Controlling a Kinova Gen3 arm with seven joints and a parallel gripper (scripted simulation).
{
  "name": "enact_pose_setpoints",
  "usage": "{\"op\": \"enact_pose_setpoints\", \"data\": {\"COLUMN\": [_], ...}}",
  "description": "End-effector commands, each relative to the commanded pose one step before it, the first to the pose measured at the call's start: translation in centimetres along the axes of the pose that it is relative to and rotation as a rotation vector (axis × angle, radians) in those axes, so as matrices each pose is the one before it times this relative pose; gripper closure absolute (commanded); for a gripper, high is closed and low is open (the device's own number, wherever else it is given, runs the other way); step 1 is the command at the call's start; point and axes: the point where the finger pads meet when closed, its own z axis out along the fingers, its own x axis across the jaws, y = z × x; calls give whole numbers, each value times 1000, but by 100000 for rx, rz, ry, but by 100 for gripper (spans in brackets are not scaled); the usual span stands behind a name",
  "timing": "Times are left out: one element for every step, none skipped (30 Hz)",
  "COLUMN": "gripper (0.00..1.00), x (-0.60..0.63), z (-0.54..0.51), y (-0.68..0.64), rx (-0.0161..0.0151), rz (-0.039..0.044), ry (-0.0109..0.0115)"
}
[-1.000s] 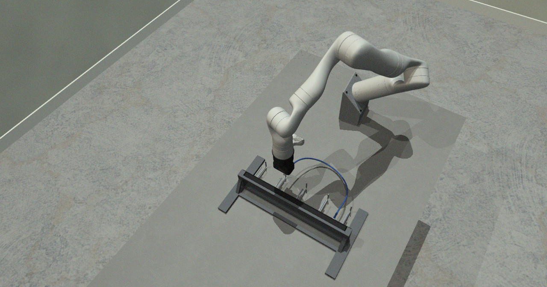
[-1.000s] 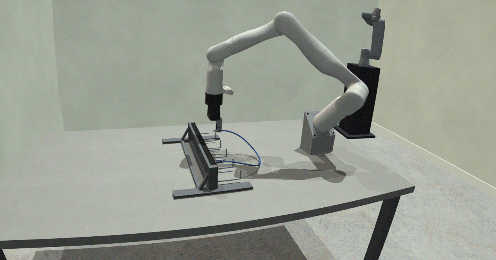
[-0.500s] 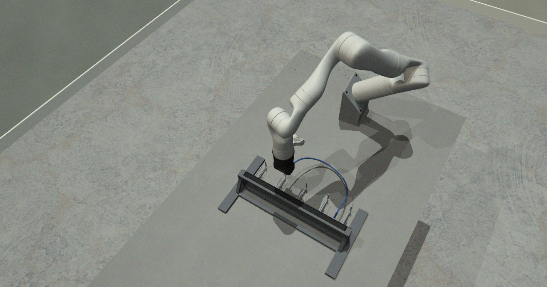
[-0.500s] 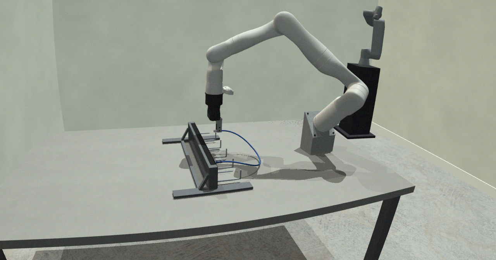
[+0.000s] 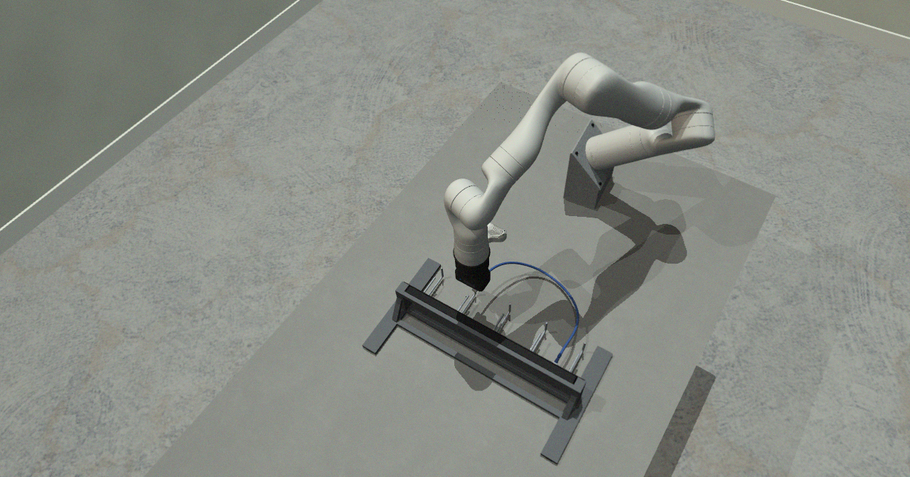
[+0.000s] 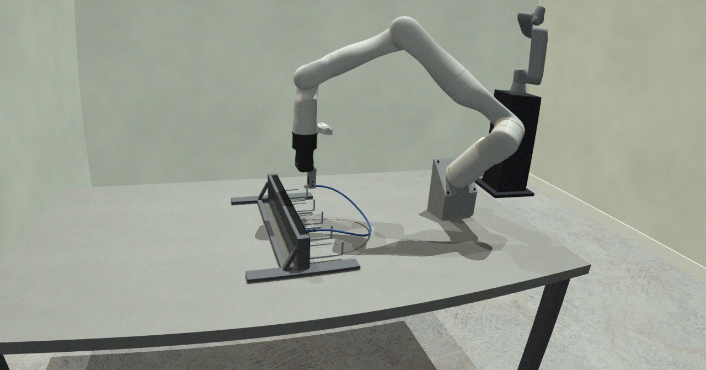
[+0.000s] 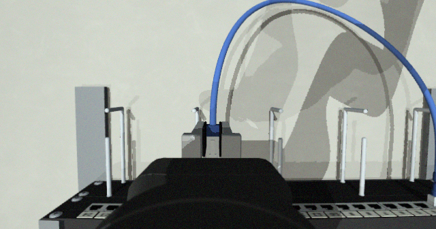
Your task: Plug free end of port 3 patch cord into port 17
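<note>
Pincer (image 5: 472,276) (image 6: 310,185) (image 7: 212,133): closed on the plug (image 6: 306,186) (image 7: 215,147), one finger on each side. The plug is free of the panel, on the robot's side of the rack (image 5: 579,386) (image 6: 303,255) (image 7: 320,189). The cord (image 5: 515,262) (image 6: 369,225) (image 7: 286,0) arches clear of the worktop (image 5: 318,397) (image 6: 148,294) (image 7: 41,52) back to its seated end.

Step in hand, as judged: lining up with port 17. The pincer's black body hides the middle of the jack row (image 7: 375,206), so the target cannot be confirmed; the number plate should be checked before contact. Latch side cannot be verified and must be up. Recommended: bring the plug level and square to the panel, enter straight and slowly, and press on past any halfway stall to full travel. Force should be modest, since the rack is loose and could slide or tip.

Obstructions: metal guides (image 5: 544,337) (image 6: 342,248) (image 7: 344,147) project from the panel, one hooked tip close by the fingers. Sideways correction should be made before going in, with the cord kept off the hooks. On release, open only slightly, given the neighbouring guides, and back straight out.

Elsewhere: a second arm (image 6: 538,54) stands beyond the worktop, well apart and no hindrance.
</note>
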Motion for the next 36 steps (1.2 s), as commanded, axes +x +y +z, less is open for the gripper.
{"op": "enact_pose_setpoints", "data": {"gripper": [100, 100, 100, 100, 100, 100, 100, 100, 100, 100, 100, 100, 100, 100, 100, 100, 100, 100, 100, 100, 100, 100, 100, 100, 100, 100, 100, 100, 100, 100, 100, 100, 100, 100, 100, 100], "x": [-43, -4, -2, -2, -2, -3, -3, -2, -2, -2, -2, 0, 0, -4, -1, -1, -2, -2, -2, -1, -1, -1, -1, -1, -1, -1, -2, -4, 0, 0, -10, -12, -18, -25, -22, -12], "z": [-178, 2, 1, 1, 1, 1, 1, 1, 1, 1, 1, 0, 0, 1, 1, 1, 1, 1, 1, 1, 1, 1, 1, 1, 1, 1, 0, -1, 0, 0, -2, -3, -4, 1, 14, 30], "y": [-22, -4, -6, -6, -5, -4, -4, -5, -5, -4, -4, 0, 0, -1, -5, -5, -4, -3, -3, -3, -3, -3, -3, -3, -3, -2, 7, 15, 0, 0, 31, 42, 63, 81, 83, 72], "rx": [409, 8, 14, 15, 12, 9, 9, 10, 10, 9, 8, 0, 0, -1, 13, 12, 8, 4, 5, 7, 7, 6, 5, 5, 5, 4, -9, -17, 0, 0, -40, -44, -70, -97, -83, -37], "rz": [-1969, -12, -10, -9, -8, -7, -6, -5, -4, -3, -3, 0, 0, -2, -2, -1, -1, -1, 0, 0, 0, 0, 0, 1, 1, 1, -2, -4, 0, 0, -8, -12, -18, -21, -21, -20], "ry": [-658, -7, -3, -2, -3, -4, -4, -3, -2, -2, -2, 0, 0, -7, 2, 2, 0, -2, -2, 0, 1, 0, 0, 0, 1, 1, -5, -9, 0, 0, -22, -22, -36, -51, -45, -18]}}
